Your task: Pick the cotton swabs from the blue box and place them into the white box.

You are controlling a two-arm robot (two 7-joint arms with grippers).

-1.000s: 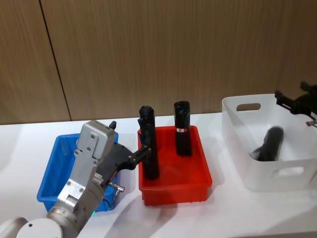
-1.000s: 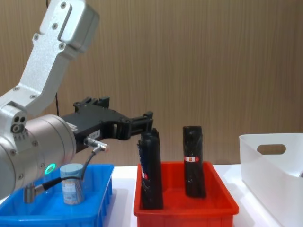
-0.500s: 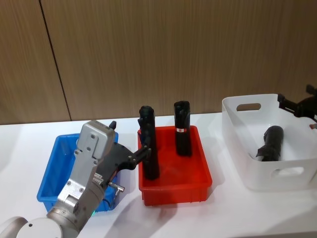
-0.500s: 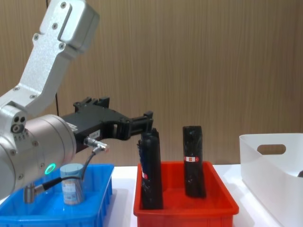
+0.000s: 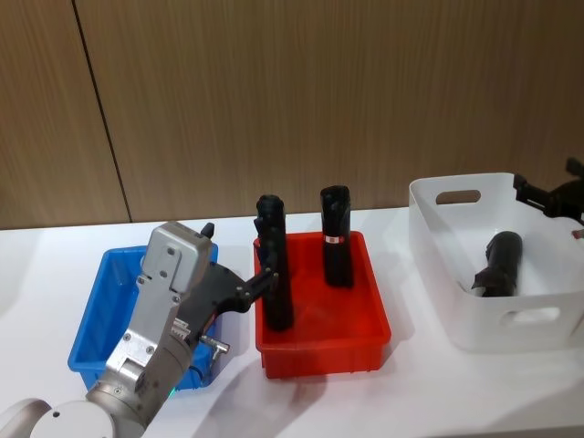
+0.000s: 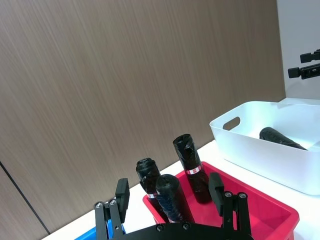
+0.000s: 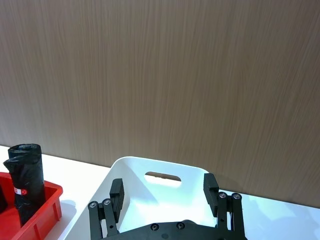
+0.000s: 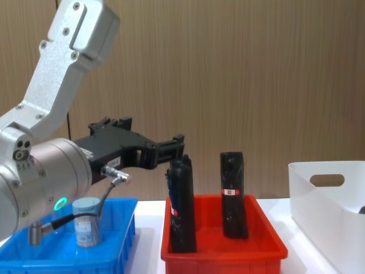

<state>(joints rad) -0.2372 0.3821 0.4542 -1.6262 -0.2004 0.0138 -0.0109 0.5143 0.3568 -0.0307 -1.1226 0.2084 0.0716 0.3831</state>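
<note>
— So, the cotton swabs [image 8: 87, 221]: what do they look like?
— One small clear tub with a pale blue-grey lid, standing upright, long axis vertical, lid up. It sits in the blue box [image 8: 122, 240], partly behind the left arm.
— Just one?
— One that I can count in the chest view.
— And around it?
— Just beside the blue box is a red bin [image 5: 321, 330] holding three black tubes [image 6: 189, 166], all upright; the left wrist view separates them. Farther right, well apart, stands the white box [image 5: 440, 290] with a fourth black tube [image 5: 497, 263] lying on its side inside, slanted.
— The grippers?
— The left gripper [image 6: 169, 197] hangs above the gap between blue box and red bin, fingers spread with nothing between them, tips near the closest tube. The right gripper [image 7: 164, 192] hovers at the white box's far right rim, fingers also parted and empty.
</note>
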